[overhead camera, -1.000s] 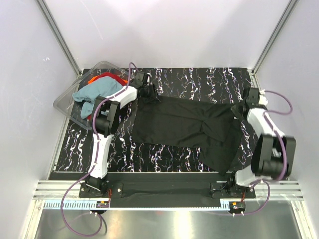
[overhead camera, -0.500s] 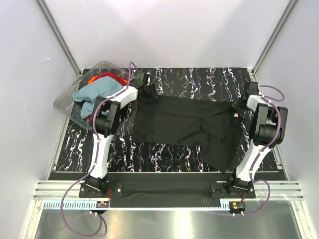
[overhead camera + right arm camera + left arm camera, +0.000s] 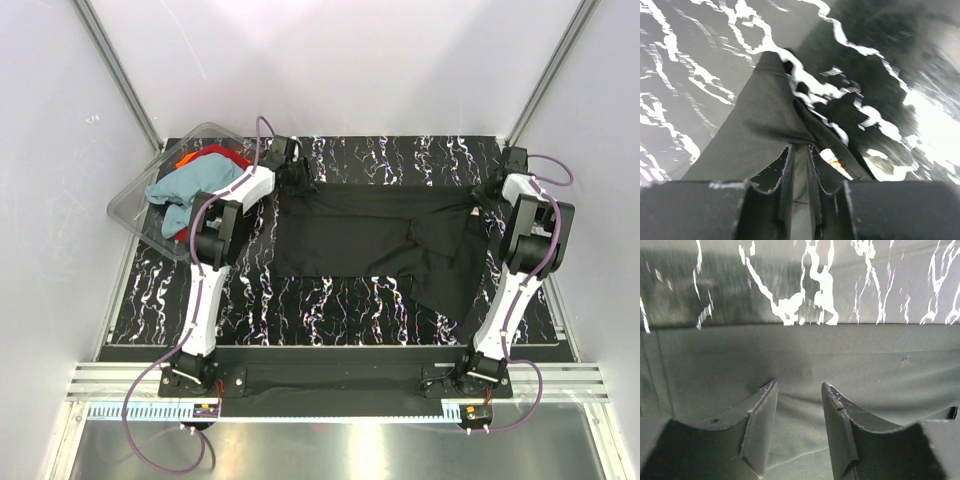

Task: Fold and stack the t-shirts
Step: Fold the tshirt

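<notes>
The black shirt (image 3: 360,235) lies spread on the table (image 3: 390,160), its far right corner clamped in the right gripper (image 3: 799,152), the left gripper (image 3: 799,387) resting spread and unclenched on its far left edge, while the teal shirt (image 3: 195,185) and red shirt (image 3: 207,155) sit in the tub (image 3: 135,218).

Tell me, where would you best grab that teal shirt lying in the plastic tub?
Probably pinch the teal shirt at its raised, bunched fold, coming straight down from above. It lies crumpled in the clear tub, whose walls would block a sideways reach; a high ridge keeps the jaws off the red-orange shirt.
</notes>
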You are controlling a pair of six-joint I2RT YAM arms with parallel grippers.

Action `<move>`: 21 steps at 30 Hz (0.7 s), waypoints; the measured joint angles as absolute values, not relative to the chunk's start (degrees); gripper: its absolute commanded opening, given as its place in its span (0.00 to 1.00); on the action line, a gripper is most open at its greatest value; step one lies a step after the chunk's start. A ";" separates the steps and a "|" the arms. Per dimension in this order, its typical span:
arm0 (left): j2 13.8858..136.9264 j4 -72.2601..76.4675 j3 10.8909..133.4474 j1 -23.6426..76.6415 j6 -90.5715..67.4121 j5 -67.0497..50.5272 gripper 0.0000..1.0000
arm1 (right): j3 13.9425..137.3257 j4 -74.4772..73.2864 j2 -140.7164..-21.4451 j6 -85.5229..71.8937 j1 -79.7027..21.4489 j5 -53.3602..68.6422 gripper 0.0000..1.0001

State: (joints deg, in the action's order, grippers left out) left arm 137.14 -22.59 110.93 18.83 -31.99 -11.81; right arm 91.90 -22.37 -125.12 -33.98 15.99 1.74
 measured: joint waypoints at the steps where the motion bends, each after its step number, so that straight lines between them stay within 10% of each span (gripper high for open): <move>1: 137.75 -22.87 112.16 18.59 -31.53 -12.23 0.49 | 92.90 -22.44 -125.73 -33.80 15.99 2.55 0.22; 9: 132.81 -26.96 108.99 17.65 -27.59 -12.58 0.53 | 94.15 -24.38 -124.01 -34.09 16.08 6.13 0.41; 21: 91.79 -29.93 78.83 25.65 -26.52 -5.08 0.52 | 70.17 -28.97 -92.60 -40.71 16.08 12.99 0.49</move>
State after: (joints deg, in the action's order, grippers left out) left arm 91.79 -29.93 78.83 25.65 -26.52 -5.08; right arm 70.17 -28.97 -92.60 -40.71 16.08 12.99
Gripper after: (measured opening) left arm 0.515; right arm 0.483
